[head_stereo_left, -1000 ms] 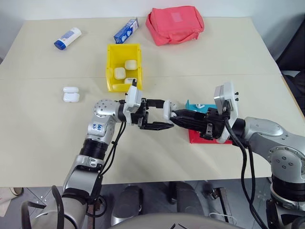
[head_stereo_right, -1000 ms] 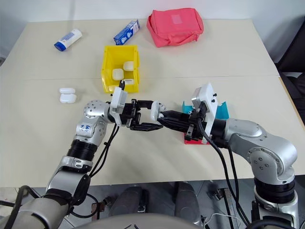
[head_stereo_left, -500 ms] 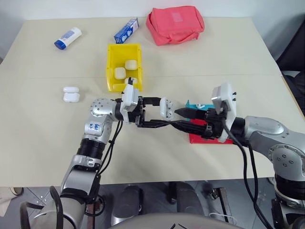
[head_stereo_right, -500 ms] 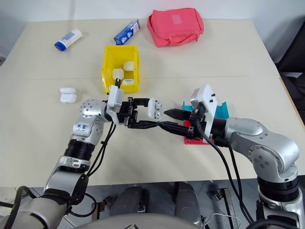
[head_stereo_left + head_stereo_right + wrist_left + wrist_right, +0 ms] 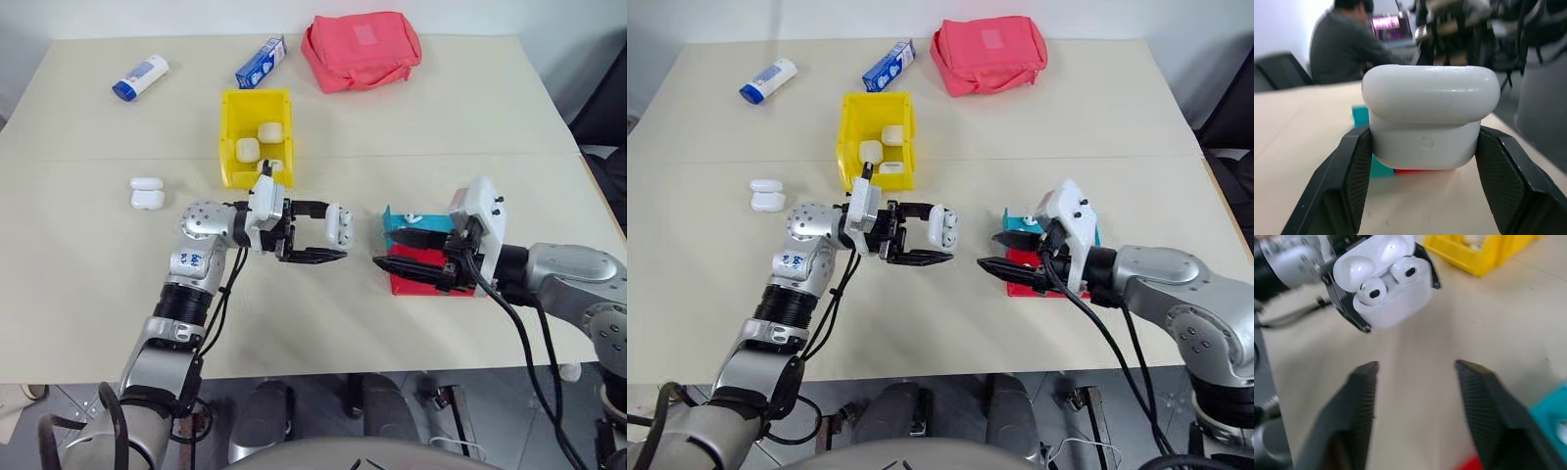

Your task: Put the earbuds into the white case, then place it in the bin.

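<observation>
My left gripper [image 5: 333, 232] is shut on the white case [image 5: 340, 224], holding it level above the table's middle. The left wrist view has the case [image 5: 1425, 132] clamped between both black fingers [image 5: 1349, 181]. Seen from the right wrist, the case [image 5: 1393, 301] has its lid flipped open, and two earbuds [image 5: 1371, 290] [image 5: 1404, 269] sit in its sockets. My right gripper [image 5: 390, 250] hangs open and empty a short way to the right of the case, pointing at it. The yellow bin [image 5: 227, 137] stands behind the left gripper with several white cases inside.
A teal tray [image 5: 397, 221] holding one loose earbud [image 5: 412, 217] and a red tray [image 5: 416, 285] lie under my right gripper. Another white case [image 5: 146, 193] lies at the left. A red pouch [image 5: 361, 49], blue box [image 5: 260, 61] and bottle [image 5: 139, 78] line the far edge. A seated person [image 5: 1342, 49] is beyond the table.
My right gripper has drawn back to the right, away from the case it was touching, and now stands open and empty. The left gripper still holds the case in nearly the same spot.
</observation>
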Robot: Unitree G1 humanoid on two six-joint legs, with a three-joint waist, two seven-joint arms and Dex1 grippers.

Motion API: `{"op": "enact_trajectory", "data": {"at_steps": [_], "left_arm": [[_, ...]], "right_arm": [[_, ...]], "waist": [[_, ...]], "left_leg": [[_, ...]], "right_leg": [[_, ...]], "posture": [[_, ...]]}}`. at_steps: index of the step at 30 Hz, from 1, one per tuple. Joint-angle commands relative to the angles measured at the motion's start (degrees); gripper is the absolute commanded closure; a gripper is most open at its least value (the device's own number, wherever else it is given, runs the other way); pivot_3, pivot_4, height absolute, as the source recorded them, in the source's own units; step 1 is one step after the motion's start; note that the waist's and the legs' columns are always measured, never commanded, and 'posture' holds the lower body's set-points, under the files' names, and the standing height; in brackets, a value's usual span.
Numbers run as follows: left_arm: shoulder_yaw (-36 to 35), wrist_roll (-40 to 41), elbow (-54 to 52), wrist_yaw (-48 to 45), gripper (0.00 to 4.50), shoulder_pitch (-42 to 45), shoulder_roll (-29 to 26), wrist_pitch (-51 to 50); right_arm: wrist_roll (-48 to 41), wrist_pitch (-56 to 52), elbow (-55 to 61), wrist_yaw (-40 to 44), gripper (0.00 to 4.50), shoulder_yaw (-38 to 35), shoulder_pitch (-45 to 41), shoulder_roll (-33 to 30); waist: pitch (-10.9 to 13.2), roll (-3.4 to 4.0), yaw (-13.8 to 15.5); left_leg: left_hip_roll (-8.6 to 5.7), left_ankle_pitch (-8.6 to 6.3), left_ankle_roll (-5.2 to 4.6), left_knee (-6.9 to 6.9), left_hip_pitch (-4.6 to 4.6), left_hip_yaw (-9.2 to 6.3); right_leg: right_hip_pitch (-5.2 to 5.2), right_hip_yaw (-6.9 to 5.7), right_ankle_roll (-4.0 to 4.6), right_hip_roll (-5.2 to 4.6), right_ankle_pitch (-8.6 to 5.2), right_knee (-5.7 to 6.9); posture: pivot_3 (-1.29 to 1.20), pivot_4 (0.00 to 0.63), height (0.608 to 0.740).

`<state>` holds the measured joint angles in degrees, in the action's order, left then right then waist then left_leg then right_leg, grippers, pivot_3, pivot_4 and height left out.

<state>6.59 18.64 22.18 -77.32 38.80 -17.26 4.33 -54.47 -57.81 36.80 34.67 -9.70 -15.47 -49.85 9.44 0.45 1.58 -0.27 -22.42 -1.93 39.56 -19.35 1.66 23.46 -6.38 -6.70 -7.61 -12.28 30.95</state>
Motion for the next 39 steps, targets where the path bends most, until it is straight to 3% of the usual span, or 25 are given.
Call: {"op": "enact_trajectory", "data": {"at_steps": [1, 4, 9, 14, 20, 32, 36, 39], "left_arm": [[2.0, -4.5, 2.2, 1.6, 1.72, 3.6, -1.2, 2.3], [3.6, -7.5, 4.3, 1.8, 1.72, 5.4, -1.2, 6.4], [4.3, -9.0, 7.6, 2.7, 1.72, 7.6, -0.4, 7.7], [4.7, -9.4, 9.9, 2.2, 1.72, 9.1, 0.3, 8.9], [4.6, -9.9, 12.1, 2.1, 1.72, 10.2, 1.1, 10.2], [1.3, -8.5, 13.3, 4.6, 1.72, 10.3, 0.8, 10.5], [-1.8, -6.0, 13.1, 7.2, 1.72, 11.2, 1.4, 8.4], [-3.8, -4.2, 13.3, 9.1, 1.72, 12.0, 2.0, 6.5]], "right_arm": [[-0.7, -1.4, 4.8, -1.7, 3.34, -2.1, -4.3, -3.9], [-1.0, -3.8, 5.9, -4.0, 4.42, 2.7, -12.6, -3.9], [3.7, -7.1, 2.6, -6.9, 4.47, 13.5, -24.0, 0.2], [12.0, -5.3, -3.0, -4.6, 4.47, 24.6, -29.7, 3.8], [18.6, -3.1, -7.9, -2.8, 4.47, 28.8, -31.1, 7.3], [16.5, -8.7, 0.4, -0.8, 4.47, 15.3, -19.6, -0.8], [12.2, -5.4, 1.8, 2.5, 4.47, 1.4, -11.4, -1.1], [5.9, 0.0, 0.8, 8.8, 3.90, -8.7, -4.9, 1.5]], "waist": [[0.0, -0.01, 0.0], [0.0, 0.00, -0.1], [0.0, -0.01, -0.3], [0.0, -0.03, -0.2], [0.0, -0.05, -0.3], [0.0, -0.14, -0.1], [0.0, -0.15, -0.1], [0.0, -0.24, 0.2]], "left_leg": [[0.00, 0.00, 0.00, 0.01, 0.00, 0.00], [0.04, -0.03, 0.04, -0.01, 0.02, 0.00], [0.17, 0.01, 0.19, -0.25, 0.02, 0.00], [0.03, 0.07, 0.10, -0.27, 0.00, 0.06], [-0.06, 0.10, 0.01, -0.27, -0.02, 0.06], [-0.02, 0.14, 0.07, -0.26, -0.05, 0.03], [0.01, 0.15, 0.11, -0.29, -0.05, 0.03], [-0.01, 0.15, 0.11, -0.29, -0.04, -0.01]], "right_leg": [[0.01, 0.00, 0.00, 0.00, 0.00, -0.07], [0.04, 0.03, 0.01, -0.06, 0.00, -0.16], [0.11, -0.01, 0.07, -0.07, 0.01, -0.08], [0.13, -0.05, 0.06, 0.05, 0.02, -0.02], [0.13, -0.07, 0.04, 0.03, 0.06, 0.00], [0.11, -0.29, 0.01, 0.00, 0.08, -0.02], [0.11, -0.30, 0.01, 0.05, 0.08, -0.04], [0.03, -0.34, -0.01, 0.06, 0.10, -0.09]], "posture": [[0.00, 0.150, 0.740], [0.00, 0.150, 0.740], [0.00, 0.150, 0.740], [0.00, 0.150, 0.740], [0.00, 0.150, 0.740], [0.00, 0.150, 0.740], [0.00, 0.150, 0.740], [0.00, 0.150, 0.740]]}}
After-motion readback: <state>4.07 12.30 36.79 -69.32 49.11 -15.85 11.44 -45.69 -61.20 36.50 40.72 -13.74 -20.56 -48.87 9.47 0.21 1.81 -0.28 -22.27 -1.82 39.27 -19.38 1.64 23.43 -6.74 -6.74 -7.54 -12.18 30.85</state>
